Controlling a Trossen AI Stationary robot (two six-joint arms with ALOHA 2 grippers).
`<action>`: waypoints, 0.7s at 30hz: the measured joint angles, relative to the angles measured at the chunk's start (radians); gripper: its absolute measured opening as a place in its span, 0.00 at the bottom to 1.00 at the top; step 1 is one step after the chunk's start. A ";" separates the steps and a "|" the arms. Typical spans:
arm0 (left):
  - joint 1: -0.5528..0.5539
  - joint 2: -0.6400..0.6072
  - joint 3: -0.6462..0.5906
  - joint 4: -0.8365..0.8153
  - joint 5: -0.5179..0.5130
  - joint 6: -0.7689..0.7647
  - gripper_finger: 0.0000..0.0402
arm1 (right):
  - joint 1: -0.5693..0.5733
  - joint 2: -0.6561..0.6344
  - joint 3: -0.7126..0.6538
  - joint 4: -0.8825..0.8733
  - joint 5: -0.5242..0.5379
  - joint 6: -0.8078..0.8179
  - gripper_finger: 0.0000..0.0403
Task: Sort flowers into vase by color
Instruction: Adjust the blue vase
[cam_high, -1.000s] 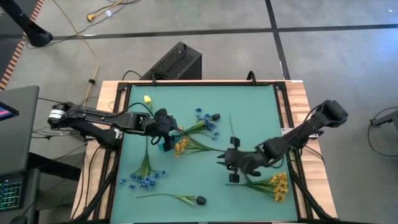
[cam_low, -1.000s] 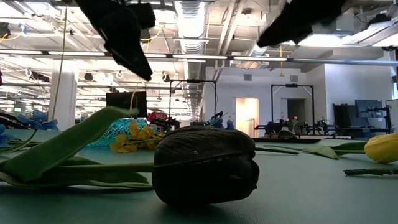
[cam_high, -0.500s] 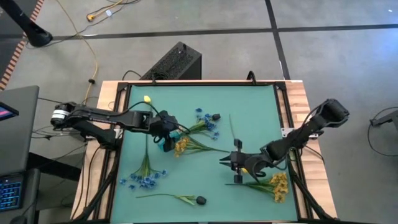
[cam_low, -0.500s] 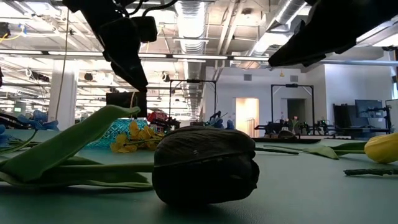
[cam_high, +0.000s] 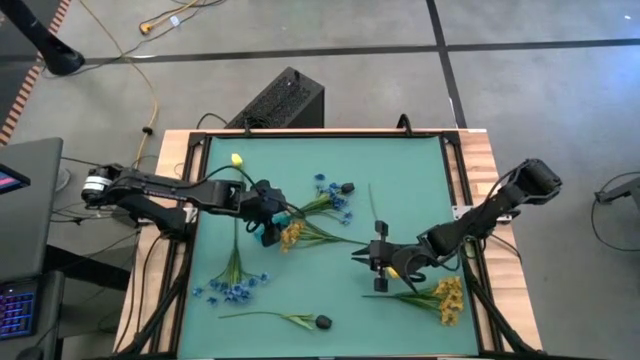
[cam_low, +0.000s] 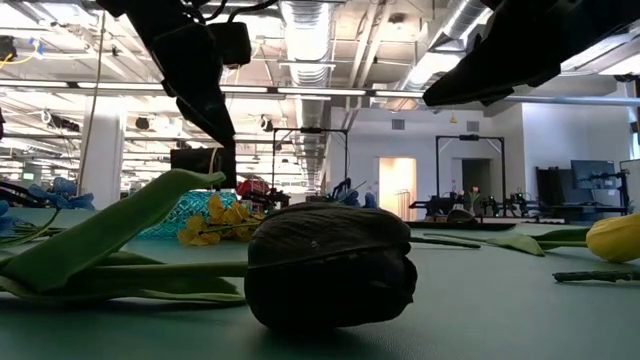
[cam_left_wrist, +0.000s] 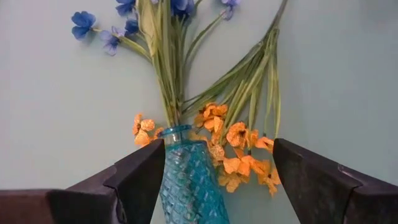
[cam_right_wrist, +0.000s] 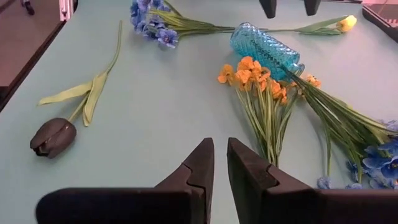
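Observation:
A blue glass vase (cam_high: 284, 217) lies on its side on the green table. My left gripper (cam_left_wrist: 217, 149) hovers open over it, one finger on either side, clear of the glass. A blue sprig (cam_left_wrist: 124, 25) points its stem ends at the vase's mouth; whether they enter it I cannot tell. A yellow-orange sprig (cam_left_wrist: 233, 143) lies beside the mouth. My right gripper (cam_right_wrist: 220, 149) hangs shut and empty above the table's right half (cam_high: 364, 264), near another yellow-orange sprig (cam_high: 448, 298). A dark bud (cam_right_wrist: 53, 137) lies ahead of it.
More flowers lie flat: a yellow bud (cam_high: 237, 159) at the far left, a blue sprig (cam_high: 232, 288) at the near left, a dark bud (cam_high: 323, 322) by the near edge and a dark bud (cam_high: 346, 187) mid-table. A yellow bud (cam_low: 615, 238) lies under the right arm.
My right gripper has come down a little toward the table and tipped closer to level. My left gripper has stayed over the vase and tipped slightly.

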 joint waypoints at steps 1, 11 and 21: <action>-0.003 0.000 0.000 0.000 0.000 0.000 0.71 | 0.001 0.000 0.000 0.003 0.000 0.000 0.18; -0.024 0.000 0.000 0.000 -0.026 0.000 0.71 | 0.001 0.000 0.000 0.019 -0.032 0.003 0.18; -0.024 -0.001 -0.068 0.020 -0.024 -0.004 0.71 | 0.001 0.000 0.000 0.019 -0.051 0.003 0.18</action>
